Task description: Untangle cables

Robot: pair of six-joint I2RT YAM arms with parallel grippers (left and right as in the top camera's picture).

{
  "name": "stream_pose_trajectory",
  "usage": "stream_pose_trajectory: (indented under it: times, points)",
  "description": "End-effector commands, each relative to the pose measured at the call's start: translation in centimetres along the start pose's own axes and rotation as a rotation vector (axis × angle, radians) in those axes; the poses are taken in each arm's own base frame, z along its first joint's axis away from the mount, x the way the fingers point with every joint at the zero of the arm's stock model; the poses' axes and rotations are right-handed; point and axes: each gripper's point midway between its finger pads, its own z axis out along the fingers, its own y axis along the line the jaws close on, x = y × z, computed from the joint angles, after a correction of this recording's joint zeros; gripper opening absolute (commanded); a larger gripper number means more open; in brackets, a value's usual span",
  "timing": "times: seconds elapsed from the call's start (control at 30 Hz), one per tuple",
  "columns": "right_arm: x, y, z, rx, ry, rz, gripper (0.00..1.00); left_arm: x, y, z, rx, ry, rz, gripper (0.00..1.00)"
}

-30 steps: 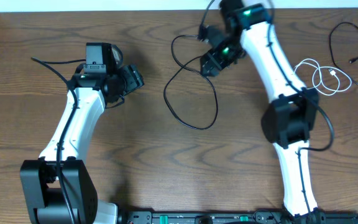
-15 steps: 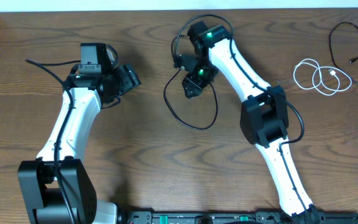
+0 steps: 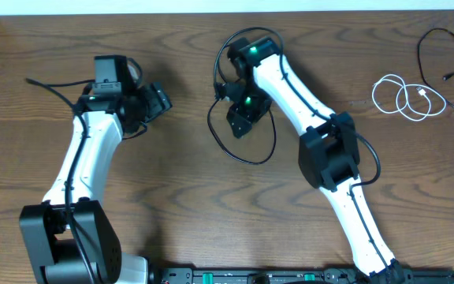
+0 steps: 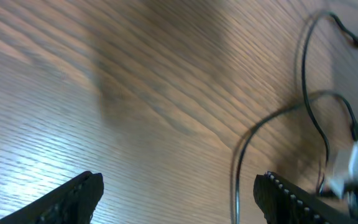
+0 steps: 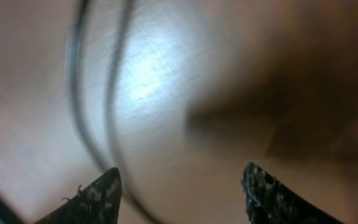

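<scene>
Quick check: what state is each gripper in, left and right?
Left gripper: open, empty.
Right gripper: open, black cable beside one finger, not gripped.

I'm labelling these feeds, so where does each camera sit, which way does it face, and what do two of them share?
Overhead: fixed above the brown wooden table, looking straight down; shows the white-and-black left arm and right arm, plus the thin black looped cable.
Left wrist: on the left arm, facing across the tabletop toward that cable; its own jaws show at the bottom, apart.
Right wrist: on the right arm, close above the table, blurred; its jaws show, apart.
Shared: overhead and left wrist both show the black cable.
</scene>
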Motion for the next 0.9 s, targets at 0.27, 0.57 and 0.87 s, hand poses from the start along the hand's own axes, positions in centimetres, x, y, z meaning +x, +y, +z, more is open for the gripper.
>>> stream_pose_trajectory:
  times: [0.27, 0.57, 0.87]
  points:
    - [-2.2, 5.6, -0.4, 0.179, -0.008, -0.006, 0.48, -3.1, 3.5, -1.8, -0.028, -0.07, -0.077, 0.82]
    - [-2.5, 4.5, 1.4, 0.348, 0.005, 0.062, 0.41, -3.2, 5.8, -2.4, -0.061, -0.059, -0.136, 0.82]
    - [-3.5, 5.1, 3.1, 0.363, -0.021, 0.025, 0.22, -3.3, 6.2, -2.5, -0.065, -0.06, -0.145, 0.82]
